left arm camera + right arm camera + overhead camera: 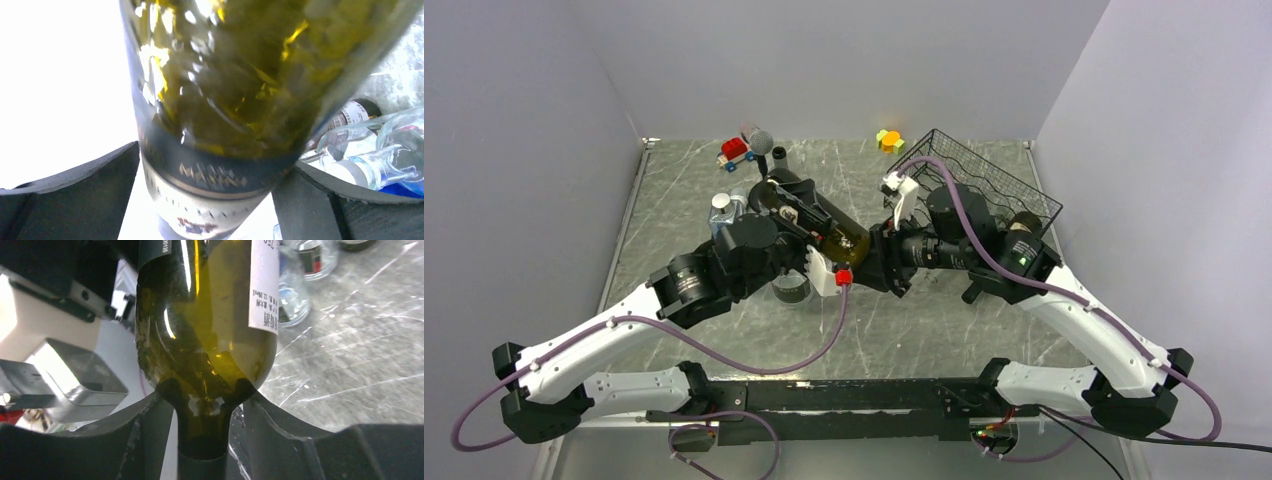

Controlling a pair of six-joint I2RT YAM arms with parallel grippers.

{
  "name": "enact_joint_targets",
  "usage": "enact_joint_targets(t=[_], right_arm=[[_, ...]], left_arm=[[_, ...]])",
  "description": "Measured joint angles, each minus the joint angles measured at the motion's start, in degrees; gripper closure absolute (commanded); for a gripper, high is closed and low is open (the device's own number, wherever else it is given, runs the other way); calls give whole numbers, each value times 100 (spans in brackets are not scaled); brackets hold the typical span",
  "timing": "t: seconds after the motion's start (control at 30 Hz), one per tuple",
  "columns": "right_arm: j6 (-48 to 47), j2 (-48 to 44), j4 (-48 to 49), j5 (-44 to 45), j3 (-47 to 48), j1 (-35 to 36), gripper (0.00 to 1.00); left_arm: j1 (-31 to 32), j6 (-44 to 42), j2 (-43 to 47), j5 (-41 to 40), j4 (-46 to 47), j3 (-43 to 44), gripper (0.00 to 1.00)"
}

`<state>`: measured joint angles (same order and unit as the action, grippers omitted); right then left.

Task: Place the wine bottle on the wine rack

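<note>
The wine bottle [836, 238], olive-green glass with a white label, lies tilted in mid-table between both grippers, neck toward the right. My left gripper [809, 232] is open around its body; the left wrist view shows the body [225, 90] filling the frame between the fingers [75, 192] of that gripper [210, 200]. My right gripper [879, 252] is open around the neck; in the right wrist view the neck [205, 425] stands between the fingers [280, 440] of that gripper [207, 440] with gaps on both sides. The black wire wine rack [984, 180] stands at the back right, behind the right arm.
A clear plastic bottle [724, 210] and a glass jar [792, 290] sit by the left arm. A red toy car [736, 150], a grey microphone [759, 140] and a yellow-orange toy [889, 140] lie at the back. Clear bottles [380, 160] show in the left wrist view.
</note>
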<state>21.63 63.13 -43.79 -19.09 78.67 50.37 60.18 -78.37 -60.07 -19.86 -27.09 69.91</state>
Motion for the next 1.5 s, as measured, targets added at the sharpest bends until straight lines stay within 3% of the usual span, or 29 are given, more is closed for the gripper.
enact_joint_targets(t=[0.4,0.77,1.0,1.17,1.5], right_arm=[[468,-343,-142,1722,4,-37,100],[667,-68,-546,1840,-63,-61,100],[822,-105,-664,2358,-142,-61,100],[981,-188,-625,2817,-610,-90,100],[1128,-127,203,3248,-1978,-127,100]], left_arm=[[24,7,361,116,680,-317,1],[28,251,332,411,1147,-339,1],[28,667,334,435,1272,-380,1],[28,1473,498,481,1338,-382,1],[35,4306,1117,212,1926,-380,1]])
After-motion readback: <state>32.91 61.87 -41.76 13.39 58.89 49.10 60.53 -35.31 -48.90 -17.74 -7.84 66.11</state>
